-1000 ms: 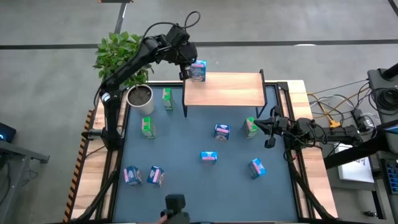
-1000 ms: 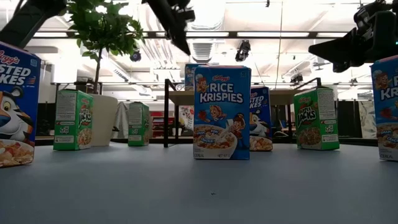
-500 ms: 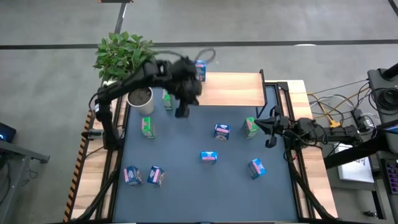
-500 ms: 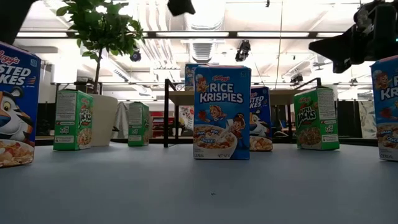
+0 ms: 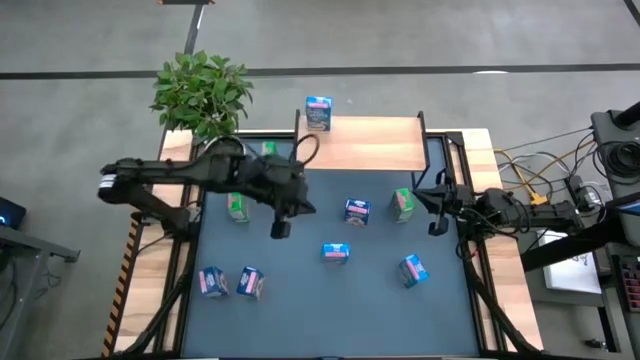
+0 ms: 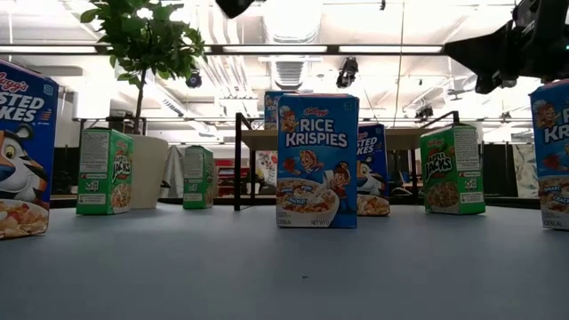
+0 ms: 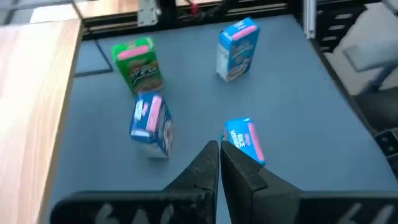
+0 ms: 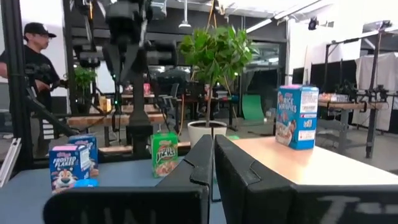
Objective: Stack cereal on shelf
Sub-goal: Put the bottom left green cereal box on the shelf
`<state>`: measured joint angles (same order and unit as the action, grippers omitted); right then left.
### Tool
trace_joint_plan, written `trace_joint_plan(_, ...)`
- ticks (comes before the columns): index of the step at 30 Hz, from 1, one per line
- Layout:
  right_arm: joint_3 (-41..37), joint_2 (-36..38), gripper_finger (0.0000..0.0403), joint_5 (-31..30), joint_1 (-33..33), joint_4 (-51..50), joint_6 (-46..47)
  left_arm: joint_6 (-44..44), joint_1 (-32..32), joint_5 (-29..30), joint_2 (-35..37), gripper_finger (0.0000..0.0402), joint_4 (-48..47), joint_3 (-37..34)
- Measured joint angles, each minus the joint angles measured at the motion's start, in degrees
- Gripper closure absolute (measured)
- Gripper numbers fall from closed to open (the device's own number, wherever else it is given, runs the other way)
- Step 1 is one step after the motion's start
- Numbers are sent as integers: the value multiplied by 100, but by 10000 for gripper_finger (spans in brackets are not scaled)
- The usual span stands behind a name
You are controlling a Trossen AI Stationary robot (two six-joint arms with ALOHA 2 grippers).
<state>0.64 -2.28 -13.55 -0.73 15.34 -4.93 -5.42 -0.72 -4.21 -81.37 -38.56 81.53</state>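
One light blue cereal box (image 5: 319, 112) stands upright on the far left corner of the light-wood shelf (image 5: 372, 145); it also shows in the right wrist view (image 8: 296, 116). Several more boxes stand on the blue mat: green (image 5: 237, 205), green (image 5: 402, 203), dark blue (image 5: 357, 211), light blue (image 5: 335, 252). My left gripper (image 5: 279, 229) hovers shut over the mat's middle, left of the light blue box (image 7: 245, 140), its fingertips (image 7: 219, 155) together. My right gripper (image 5: 432, 205) waits shut at the mat's right side, beside the green box, touching nothing (image 8: 213, 146).
A potted plant (image 5: 205, 95) stands at the far left corner, with a green box (image 5: 268, 151) next to it. Two boxes (image 5: 230, 283) stand near the left front edge and a light blue one (image 5: 412, 268) at front right. A person (image 8: 34, 62) stands in the room beyond.
My left gripper has drawn away from the light blue box on the shelf's far left corner, swinging toward the near edge and down over the mat's middle. The box stays standing on the shelf.
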Motion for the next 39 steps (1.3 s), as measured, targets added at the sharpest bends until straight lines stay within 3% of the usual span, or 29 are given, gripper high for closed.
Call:
trace_joint_plan(8, 0, -57, 394, 1, 0, 81, -68, 1435, -137, 1242, 842, 402, 290, -1524)
trace_joint_plan(13, 0, -57, 394, 1, 1, 35, -66, 2516, -137, 1369, 1157, 402, 13, -2113)
trace_joint_plan(19, 0, -103, 394, 0, 0, -17, -70, 4366, -211, 664, 1222, 402, -1016, -1955)
trace_joint_plan(24, 0, -243, 394, 1, 1, -47, 4, 5475, -468, 660, 1144, 401, -2307, -1662)
trace_joint_plan(31, 0, -509, 394, 3, 0, -40, -20, 6538, -635, 1950, 1219, 392, -3878, -1535)
trace_joint_plan(39, 0, -658, 394, 5, 1, -31, -66, 6914, -591, 2632, 1294, 295, -3927, -1884)
